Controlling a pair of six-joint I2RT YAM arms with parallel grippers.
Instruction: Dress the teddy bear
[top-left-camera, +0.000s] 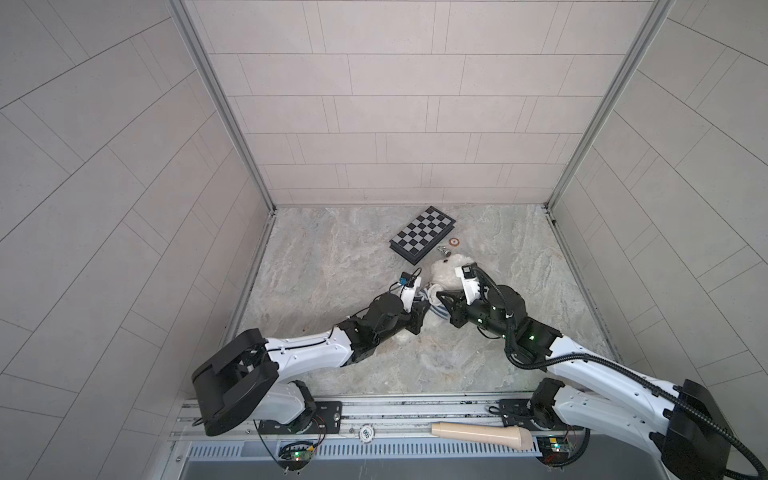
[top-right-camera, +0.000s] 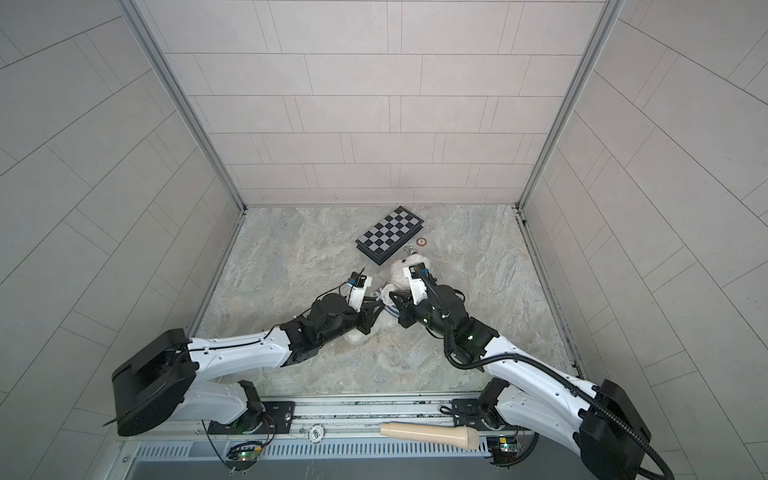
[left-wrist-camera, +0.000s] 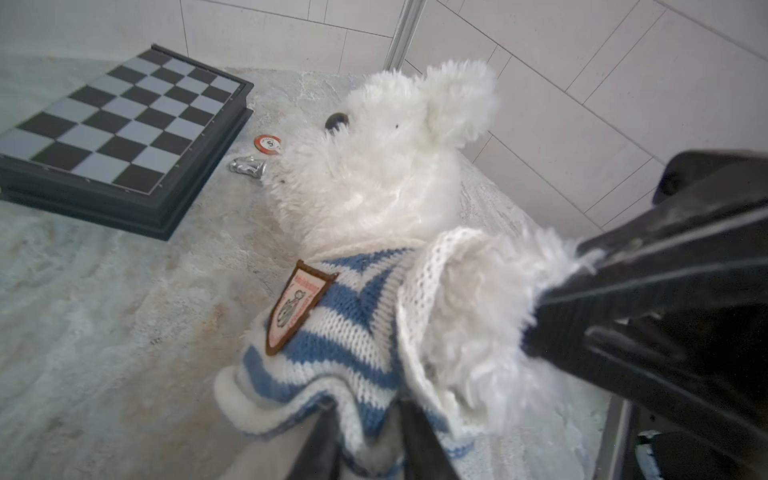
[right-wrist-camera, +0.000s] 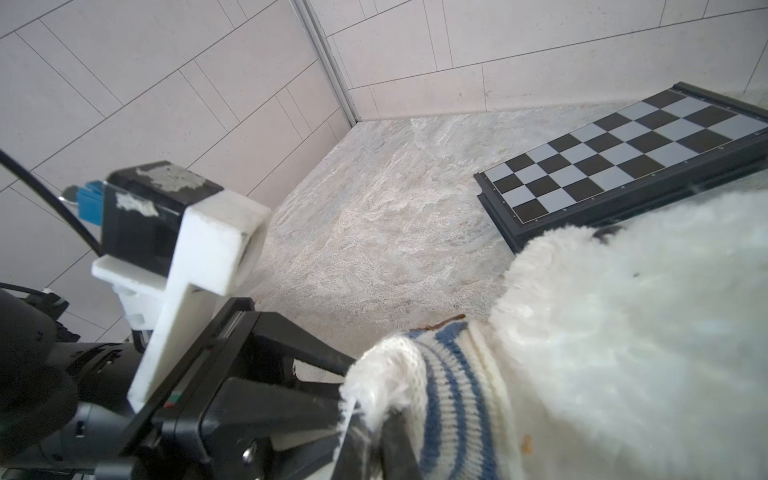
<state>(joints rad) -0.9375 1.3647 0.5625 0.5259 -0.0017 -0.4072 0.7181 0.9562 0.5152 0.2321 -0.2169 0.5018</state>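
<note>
The fluffy white teddy bear (top-left-camera: 446, 268) (top-right-camera: 409, 264) lies on the marble table in front of the chessboard, its head (left-wrist-camera: 386, 166) toward the board. It wears a blue-and-white striped shirt (left-wrist-camera: 353, 332) (right-wrist-camera: 449, 395) with a crest badge over its chest. My left gripper (left-wrist-camera: 365, 411) (top-left-camera: 426, 305) is shut on the shirt's bottom hem, with knit fabric bunched between its fingers. My right gripper (right-wrist-camera: 370, 419) (top-left-camera: 440, 296) is shut on the bear's furry paw where it sticks out of the white sleeve. The two grippers meet over the bear's body, which they hide in both top views.
A black-framed chessboard (top-left-camera: 424, 232) lies at the back. An orange chip (top-left-camera: 454, 241) and a small silver piece (top-left-camera: 444, 250) sit between the board and the bear's head. A beige handle-shaped object (top-left-camera: 482, 434) rests on the front rail. Tiled walls close in three sides.
</note>
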